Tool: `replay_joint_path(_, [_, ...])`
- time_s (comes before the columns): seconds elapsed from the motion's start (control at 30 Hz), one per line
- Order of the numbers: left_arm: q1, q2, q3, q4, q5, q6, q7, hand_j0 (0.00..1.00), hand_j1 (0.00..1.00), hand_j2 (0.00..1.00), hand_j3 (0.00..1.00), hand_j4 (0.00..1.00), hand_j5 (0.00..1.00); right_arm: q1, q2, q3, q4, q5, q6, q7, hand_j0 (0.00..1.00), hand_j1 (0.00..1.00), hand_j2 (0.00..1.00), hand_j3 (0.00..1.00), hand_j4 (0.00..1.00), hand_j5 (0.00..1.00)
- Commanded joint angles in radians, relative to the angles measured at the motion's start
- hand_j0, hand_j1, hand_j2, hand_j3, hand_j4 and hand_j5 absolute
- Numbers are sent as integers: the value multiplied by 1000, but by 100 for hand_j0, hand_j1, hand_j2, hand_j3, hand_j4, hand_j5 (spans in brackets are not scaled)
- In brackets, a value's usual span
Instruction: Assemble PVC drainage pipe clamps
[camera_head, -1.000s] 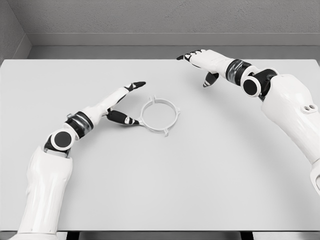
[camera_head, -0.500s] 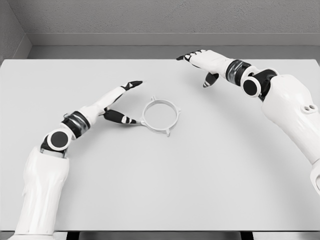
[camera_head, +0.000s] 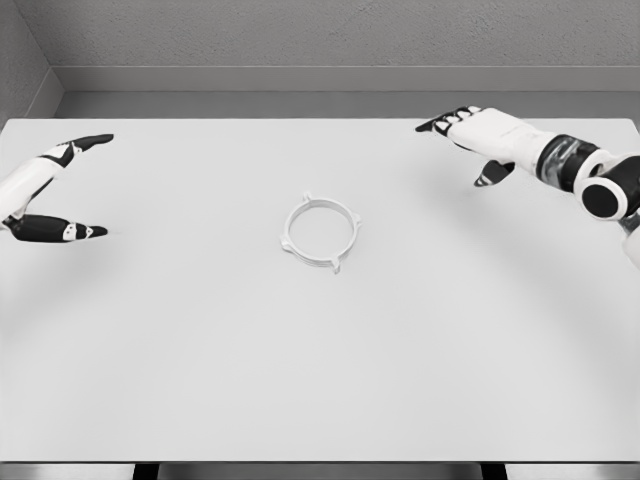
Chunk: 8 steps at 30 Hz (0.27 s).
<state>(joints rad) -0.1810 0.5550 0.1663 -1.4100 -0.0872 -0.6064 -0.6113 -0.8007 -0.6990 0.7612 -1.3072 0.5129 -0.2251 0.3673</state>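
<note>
A white ring-shaped pipe clamp (camera_head: 320, 232) with small tabs around its rim lies flat near the middle of the white table (camera_head: 320, 380). No hand touches it. My left hand (camera_head: 75, 185) is at the far left edge of the head view, fingers spread and holding nothing, well away from the clamp. At the upper right my right hand (camera_head: 470, 140) hovers over the table with its fingers extended and its thumb hanging down, also holding nothing.
A grey wall runs along the table's far edge (camera_head: 320, 105). The table's front edge (camera_head: 320, 462) shows at the bottom of the view.
My left hand has pulled back from beside the clamp to the far left edge. My right hand has withdrawn to the right. The clamp shifted slightly earlier and now lies still.
</note>
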Motion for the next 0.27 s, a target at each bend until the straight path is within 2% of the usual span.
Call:
replay_joint_path(0.0, [0,22,5,5,11,-4,0,100,100,100,100,100,100,0,-70,-60,-73,-2,1,22,100,100,100,100,100,100])
replay_joint_path(0.23, [9,23,-1,3,-16,-4,0,100,100,100,100,100,100,11,-68,-56,-83,-2,1,21,100,100,100,100,100,100])
